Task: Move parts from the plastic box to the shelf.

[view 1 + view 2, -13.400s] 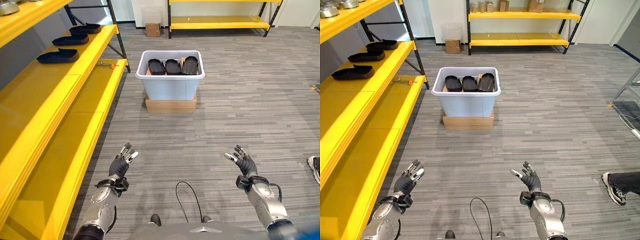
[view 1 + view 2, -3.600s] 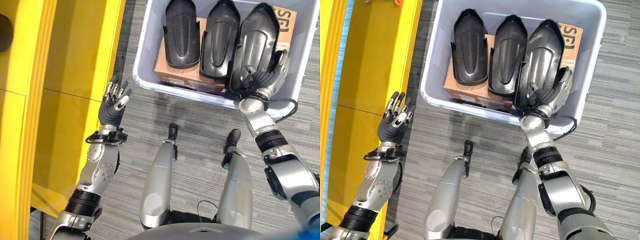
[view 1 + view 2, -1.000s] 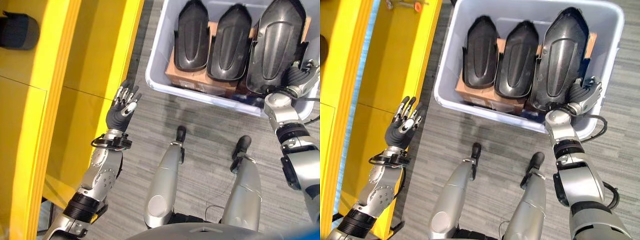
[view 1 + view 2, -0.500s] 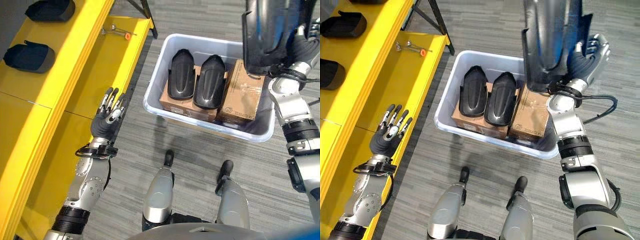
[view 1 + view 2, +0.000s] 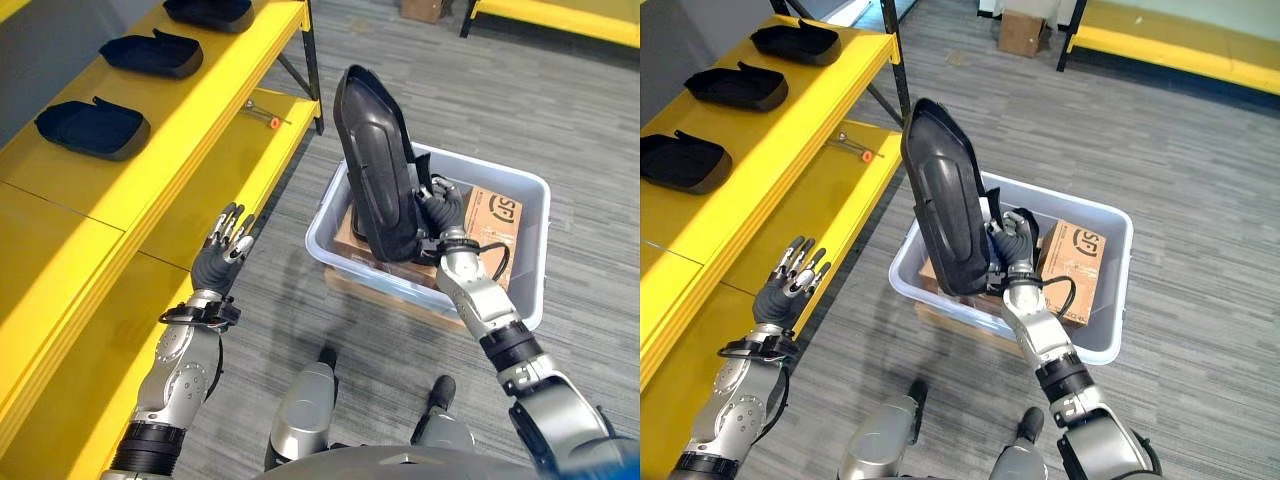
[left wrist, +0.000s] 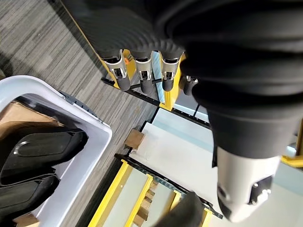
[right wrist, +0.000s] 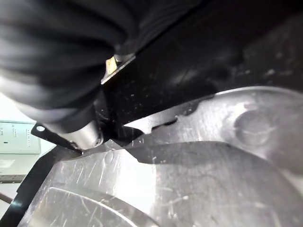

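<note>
My right hand (image 5: pixel 441 209) is shut on a long black moulded part (image 5: pixel 375 165), holding it upright and tilted above the pale plastic box (image 5: pixel 529 262). The same part (image 7: pixel 199 156) fills the right wrist view from very close. Black parts (image 6: pixel 40 153) still lie in the box, on brown cardboard cartons (image 5: pixel 490 220). My left hand (image 5: pixel 222 255) hangs open with straight fingers beside the yellow shelf's (image 5: pixel 140 190) lower edge, holding nothing. Three black parts (image 5: pixel 92 128) lie in a row on the upper yellow shelf board.
The box stands on a flat cardboard base (image 5: pixel 385 296) on grey striped carpet. A small tool with an orange tip (image 5: pixel 266 119) lies on the lower shelf board. Another yellow rack (image 5: pixel 1200 50) and a cardboard carton (image 5: pixel 1022 32) stand at the far wall.
The camera has shifted. My right hand has swung the black part to the left, from the right to over the box's left side. The left hand keeps its open pose.
</note>
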